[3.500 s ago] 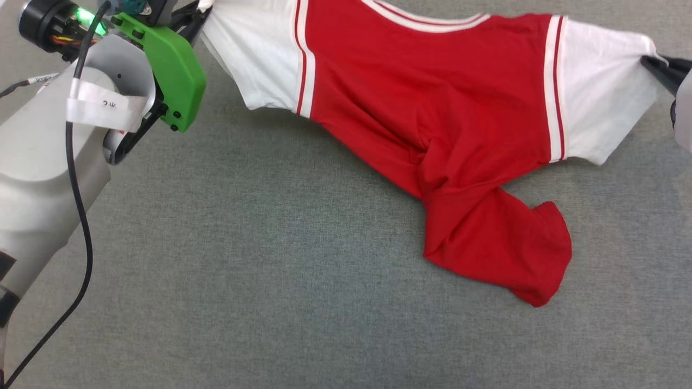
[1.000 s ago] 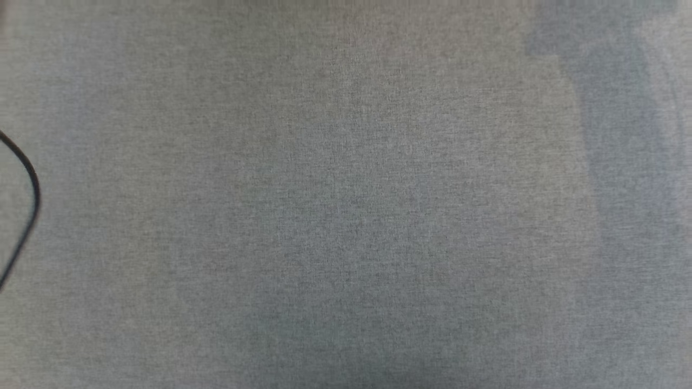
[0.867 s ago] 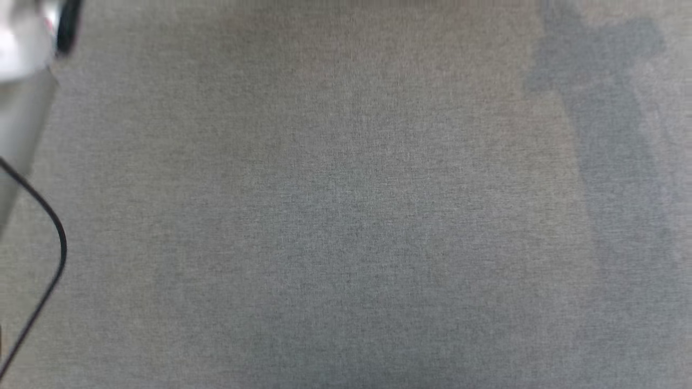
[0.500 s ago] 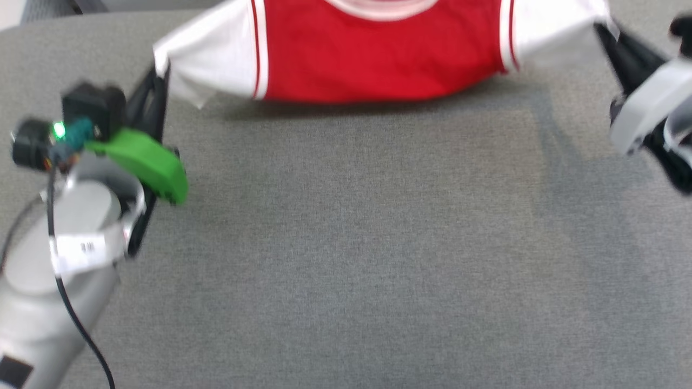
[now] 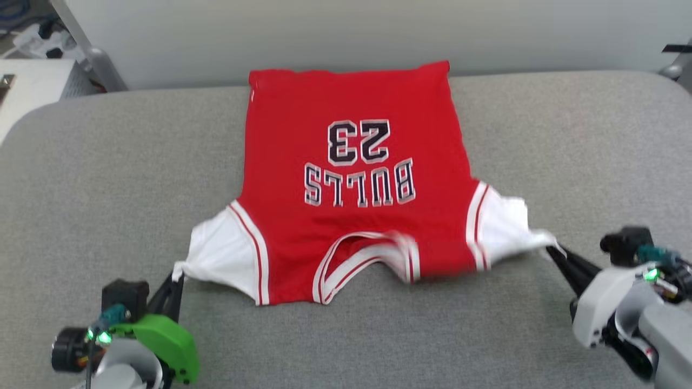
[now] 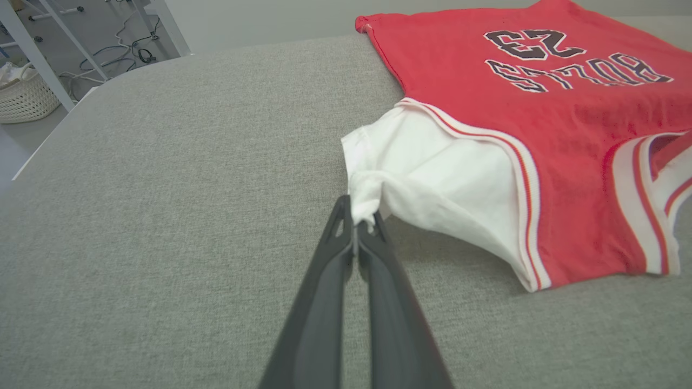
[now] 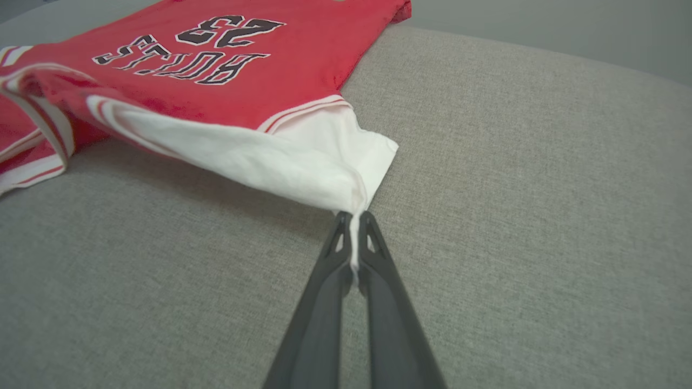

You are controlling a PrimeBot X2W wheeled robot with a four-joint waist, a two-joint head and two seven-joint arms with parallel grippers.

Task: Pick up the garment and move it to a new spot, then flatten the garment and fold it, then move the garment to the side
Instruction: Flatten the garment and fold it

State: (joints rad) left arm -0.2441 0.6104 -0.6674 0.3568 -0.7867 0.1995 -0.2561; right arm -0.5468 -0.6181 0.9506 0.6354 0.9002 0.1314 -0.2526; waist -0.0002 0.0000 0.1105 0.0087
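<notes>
Progress looks to sit in the flattening step: the garment (image 5: pixel 351 178) lies spread, print side up, on the grey padded surface (image 5: pixel 97 178), so the pick-up and the shift to a new spot appear done, while folding and the move to the side are not yet begun. The left gripper (image 6: pixel 357 216) has its jaws pressed together on the bunched tip of the left-hand sleeve (image 6: pixel 432 173), and the right gripper (image 7: pixel 354 221) is pinched likewise on the tip of the right-hand sleeve (image 7: pixel 324 146). Each white sleeve runs straight out from the jaws and hangs a little off the surface near them. The red body stretches away beyond both sets of jaws, with the hem farthest from them, at the far edge of the surface, and the striped collar (image 5: pixel 373 253) nearest, between the two grips. The black, white-outlined "BULLS 23" reads upside down from the head. The body lies fairly smooth, but the collar is slack and rumpled and the sleeves are drawn to points, so some smoothing seems left.
</notes>
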